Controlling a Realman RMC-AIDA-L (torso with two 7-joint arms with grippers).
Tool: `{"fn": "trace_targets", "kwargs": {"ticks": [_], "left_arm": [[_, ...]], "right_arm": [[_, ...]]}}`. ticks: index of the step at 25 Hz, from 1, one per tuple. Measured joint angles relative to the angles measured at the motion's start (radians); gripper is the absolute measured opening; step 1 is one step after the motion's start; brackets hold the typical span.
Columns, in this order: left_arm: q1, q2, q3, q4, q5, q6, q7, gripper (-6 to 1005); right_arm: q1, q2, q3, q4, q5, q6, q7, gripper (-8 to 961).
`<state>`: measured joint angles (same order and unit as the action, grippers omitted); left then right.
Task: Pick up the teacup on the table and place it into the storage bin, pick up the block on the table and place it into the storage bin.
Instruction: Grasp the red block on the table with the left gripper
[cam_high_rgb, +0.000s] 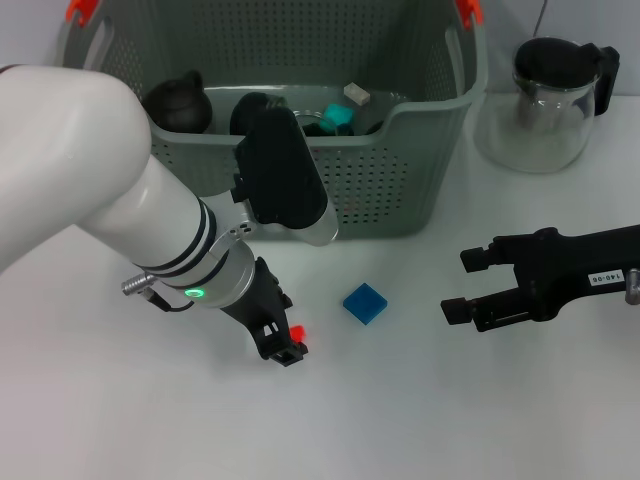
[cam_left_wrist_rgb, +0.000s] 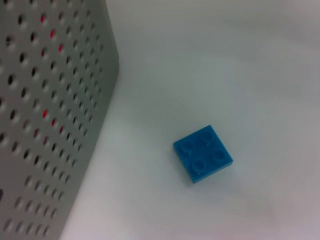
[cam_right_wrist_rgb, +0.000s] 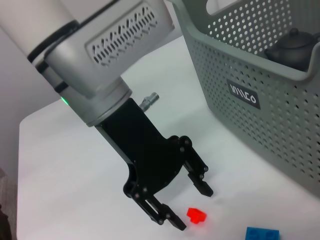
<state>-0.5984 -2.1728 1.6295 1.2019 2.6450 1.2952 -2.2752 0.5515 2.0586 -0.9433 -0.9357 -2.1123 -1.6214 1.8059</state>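
A flat blue block (cam_high_rgb: 365, 303) (cam_left_wrist_rgb: 203, 153) (cam_right_wrist_rgb: 262, 234) lies on the white table in front of the storage bin (cam_high_rgb: 400, 190) (cam_right_wrist_rgb: 280, 120). A small red block (cam_high_rgb: 297, 331) (cam_right_wrist_rgb: 196, 215) sits to its left. My left gripper (cam_high_rgb: 285, 342) (cam_right_wrist_rgb: 190, 206) is low over the table and open, its fingertips right at the red block without gripping it. My right gripper (cam_high_rgb: 462, 285) hangs open and empty to the right of the blue block. No teacup shows on the table; it is out of view.
The bin holds a black teapot (cam_high_rgb: 175, 100) (cam_right_wrist_rgb: 295, 47), a teal item (cam_high_rgb: 338, 118) and a white piece (cam_high_rgb: 357, 93). A glass pitcher with a black lid (cam_high_rgb: 550, 100) stands at the bin's right. The bin wall (cam_left_wrist_rgb: 45, 115) rises close beside the blue block.
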Motion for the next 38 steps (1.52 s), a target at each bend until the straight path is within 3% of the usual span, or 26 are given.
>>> {"fn": "trace_targets", "kwargs": {"ticks": [38], "left_arm": [[-0.014, -0.001, 0.063, -0.047, 0.004, -0.065, -0.067, 407]], "right_arm": [[0.013, -0.004, 0.009, -0.005, 0.000, 0.001, -0.006, 945]]}}
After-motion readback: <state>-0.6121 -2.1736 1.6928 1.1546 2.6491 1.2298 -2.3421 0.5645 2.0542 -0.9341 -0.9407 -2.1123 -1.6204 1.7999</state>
